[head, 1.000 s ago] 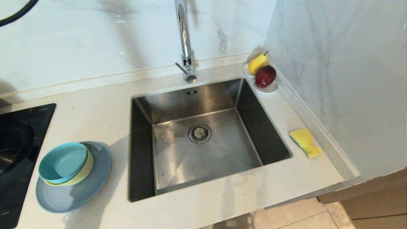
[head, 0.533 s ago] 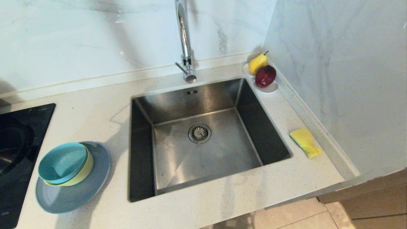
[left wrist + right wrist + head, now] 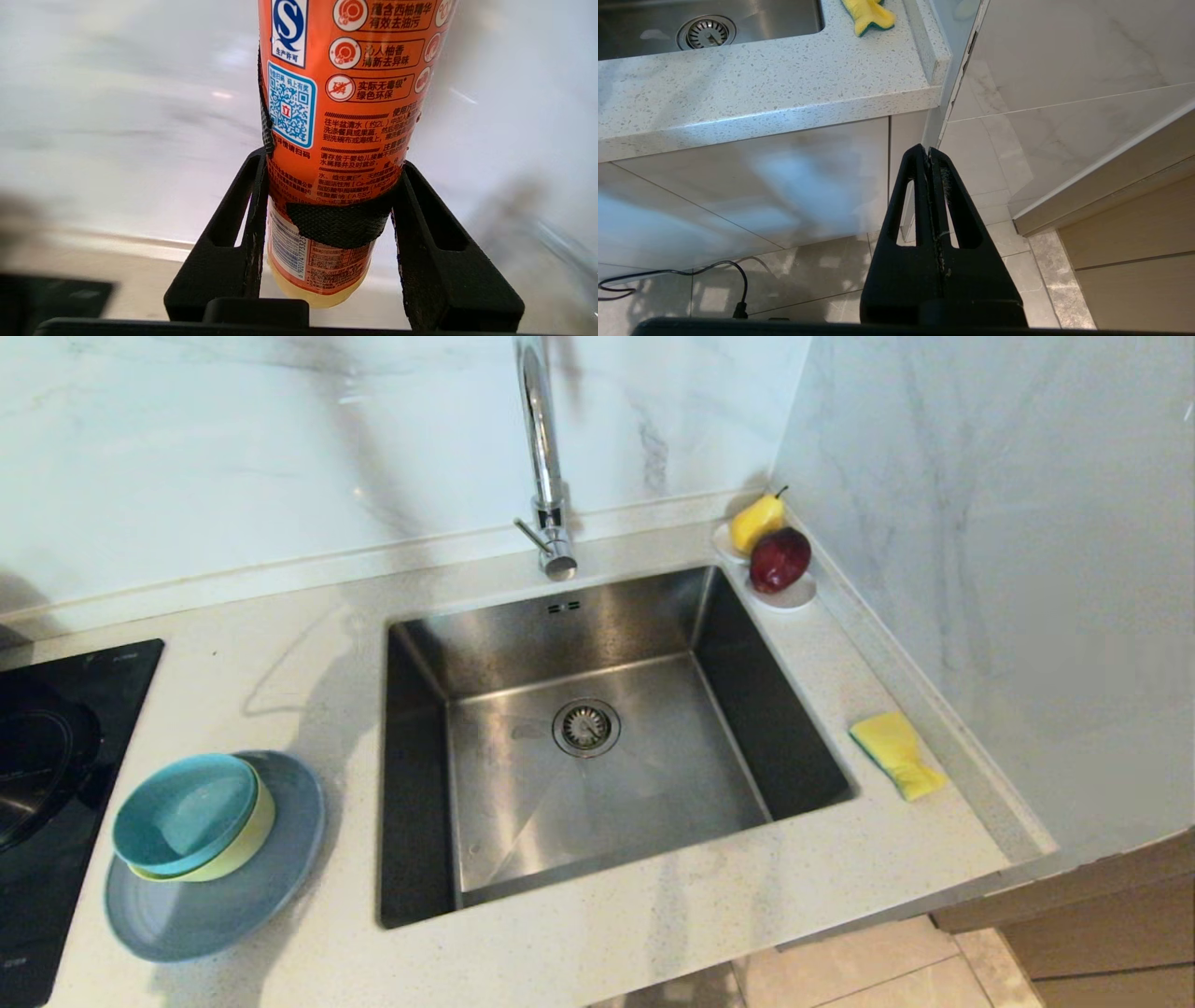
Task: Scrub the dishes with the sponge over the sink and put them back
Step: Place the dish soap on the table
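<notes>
Countertop (image 3: 280, 681) shadow shifted, left pincer (image 3: 329, 205) perhaps mid-swing, clamping orange bottle (image 3: 341, 93)

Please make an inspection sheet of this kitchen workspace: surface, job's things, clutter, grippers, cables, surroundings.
Surface: speckled pale countertop around the sink.
Job's things: teal bowl nested in yellow-green bowl on grey-blue plate, left of sink; sponge right of it.
Clutter: white dish with pear and red fruit.
Grippers: left gripper shut on orange bottle; right gripper shut, above counter height.
Cables: black cable on floor.
Surroundings: marble walls, tap, black hob.
</notes>
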You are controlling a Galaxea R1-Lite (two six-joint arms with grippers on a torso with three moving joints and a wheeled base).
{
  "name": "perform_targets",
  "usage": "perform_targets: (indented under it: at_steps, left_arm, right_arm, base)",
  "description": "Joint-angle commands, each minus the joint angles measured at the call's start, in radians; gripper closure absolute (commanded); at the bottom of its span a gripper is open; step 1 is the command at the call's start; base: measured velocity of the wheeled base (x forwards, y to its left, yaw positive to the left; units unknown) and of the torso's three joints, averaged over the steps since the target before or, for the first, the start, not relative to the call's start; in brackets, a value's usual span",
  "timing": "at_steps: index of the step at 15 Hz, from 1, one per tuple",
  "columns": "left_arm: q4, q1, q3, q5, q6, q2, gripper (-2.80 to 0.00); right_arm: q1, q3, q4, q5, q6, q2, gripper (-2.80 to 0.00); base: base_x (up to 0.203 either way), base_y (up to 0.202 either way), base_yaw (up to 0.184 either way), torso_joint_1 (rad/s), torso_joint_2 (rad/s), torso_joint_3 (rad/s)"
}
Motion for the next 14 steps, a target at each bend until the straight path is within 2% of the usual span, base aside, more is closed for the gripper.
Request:
perform_targets:
  at_steps: [1, 3, 5, 10, 12, 14]
  left_arm:
    - [-0.052, 0.093, 0.074, 0.034, -0.051, 0.036, 0.0]
    - [-0.076, 0.166, 0.167, 0.042, -0.075, 0.031, 0.0]
    - [-0.11, 0.199, 0.25, 0.044, -0.075, 0.03, 0.0]
    - [-0.419, 0.22, 0.543, 0.062, -0.059, 0.099, 0.0]
    - [-0.468, 0.221, 0.575, 0.097, -0.051, 0.151, 0.0]
    - [-0.49, 0.22, 0.592, 0.159, -0.039, 0.205, 0.0]
  right_arm:
    - [-0.001, 0.0, 0.0, 0.0, 0.0, 0.0, 0.0]
    - [0.001, 0.0, 0.0, 0.0, 0.0, -0.001, 0.0]
    - [0.001, 0.0, 0.0, 0.0, 0.0, -0.001, 0.0]
    - [0.0, 0.0, 0.0, 0.0, 0.0, 0.0, 0.0]
    - [0.001, 0.0, 0.0, 0.0, 0.0, -0.002, 0.0]
    - [0.001, 0.0, 0.0, 0.0, 0.0, -0.002, 0.0]
  base:
    - [0.0, 0.0, 0.0, 0.0, 0.0, 0.0]
    - [0.0, 0.0, 0.0, 0.0, 0.0, 0.0]
    - [0.0, 0.0, 0.0, 0.0, 0.0, 0.0]
    - [0.0, 0.0, 0.0, 0.0, 0.0, 0.0]
    - [0.0, 0.0, 0.0, 0.0, 0.0, 0.0]
    - [0.0, 0.0, 0.0, 0.0, 0.0, 0.0]
